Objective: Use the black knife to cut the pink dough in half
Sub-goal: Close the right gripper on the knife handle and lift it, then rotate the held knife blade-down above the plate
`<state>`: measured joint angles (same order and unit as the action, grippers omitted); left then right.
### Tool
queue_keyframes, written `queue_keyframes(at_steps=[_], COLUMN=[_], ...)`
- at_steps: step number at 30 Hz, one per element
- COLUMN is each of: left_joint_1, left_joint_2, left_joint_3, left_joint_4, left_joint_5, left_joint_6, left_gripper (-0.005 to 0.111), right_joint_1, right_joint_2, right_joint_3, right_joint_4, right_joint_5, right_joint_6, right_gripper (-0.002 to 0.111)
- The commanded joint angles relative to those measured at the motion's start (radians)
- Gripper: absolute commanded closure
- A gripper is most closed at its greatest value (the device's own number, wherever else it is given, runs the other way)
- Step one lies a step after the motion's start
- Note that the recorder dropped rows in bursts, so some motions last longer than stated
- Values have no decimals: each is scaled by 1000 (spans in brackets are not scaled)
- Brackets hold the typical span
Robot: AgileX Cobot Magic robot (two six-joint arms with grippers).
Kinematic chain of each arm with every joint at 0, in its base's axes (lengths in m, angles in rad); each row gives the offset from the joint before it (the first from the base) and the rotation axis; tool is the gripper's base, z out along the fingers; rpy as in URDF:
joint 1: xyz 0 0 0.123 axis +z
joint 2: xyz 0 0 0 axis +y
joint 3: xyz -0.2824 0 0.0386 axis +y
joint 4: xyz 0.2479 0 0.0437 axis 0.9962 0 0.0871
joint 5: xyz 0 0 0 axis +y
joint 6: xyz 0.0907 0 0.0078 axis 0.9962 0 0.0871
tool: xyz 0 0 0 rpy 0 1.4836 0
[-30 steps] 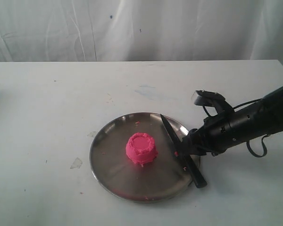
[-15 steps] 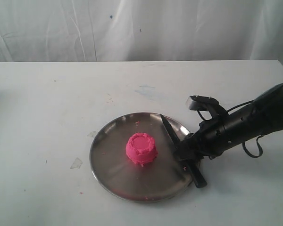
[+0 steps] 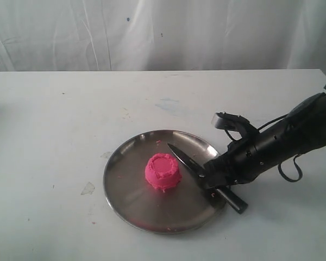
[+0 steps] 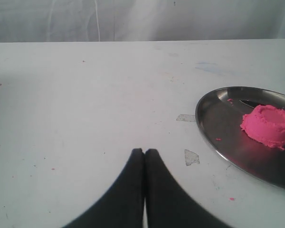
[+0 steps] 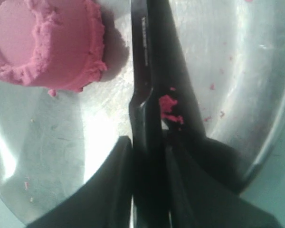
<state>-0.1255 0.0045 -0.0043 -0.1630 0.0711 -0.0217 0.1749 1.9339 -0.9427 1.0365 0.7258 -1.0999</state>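
White laminate counter [image 3: 54, 109], stained and scuffed, carries the whole scene. At far left, seen only in the left wrist view, the left hand [image 4: 144, 156] is held well above bare counter with its two fingers pressed together, holding nothing, well apart from the work. Right of it lies the round steel plate [image 3: 119, 185], with a small torn scrap [image 3: 87, 188] on the counter just beside its left rim. The pink dough [image 3: 163, 172] sits near the plate's centre as one whole, flat-topped dome; no cut shows in it. Tiny pink crumbs [image 5: 170, 108] dot the steel.

Further right, the black knife [image 3: 187, 161] lies across the plate's right portion, its point aimed toward the dough and close beside it, not touching. Its handle end [image 3: 234, 203] projects past the plate rim over the counter. The right hand [image 3: 209, 178] is clamped on the knife about where blade meets handle; the right wrist view shows a finger [image 5: 104, 190] on each side of the handle. Whether the knife is lifted clear of the steel cannot be told.

Step in hand, by judgement: the knife is grasped and being brought to the dough; the cut itself is not yet begun. The next move likely calls for raising the blade, centring its edge over the dome's flat top, and pressing straight down to the plate.
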Motion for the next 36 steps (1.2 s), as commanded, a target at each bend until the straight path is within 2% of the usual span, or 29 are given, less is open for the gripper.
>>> queue_keyframes(at_steps=[1, 11, 21, 33, 36], left_joint_1=[3, 3, 3, 3, 3], left_joint_2=[-4, -4, -4, -4, -4], left_joint_3=[4, 4, 4, 4, 4], left_joint_4=[-8, -8, -8, -8, -8], left_joint_5=[5, 5, 5, 5, 5], left_joint_6=[3, 3, 3, 3, 3], left_gripper=[107, 107, 107, 107, 107], right_joint_1=[5, 3, 36, 94, 110], right_joint_2=[7, -128, -322, -494, -549], right_joint_3=[-17, -33, -21, 127, 174], right_joint_4=[-5, -27, -106, -24, 64], right_joint_5=[37, -91, -96, -175, -171], right_joint_6=[5, 5, -2, -137, -274], right_gripper=[108, 108, 108, 108, 108])
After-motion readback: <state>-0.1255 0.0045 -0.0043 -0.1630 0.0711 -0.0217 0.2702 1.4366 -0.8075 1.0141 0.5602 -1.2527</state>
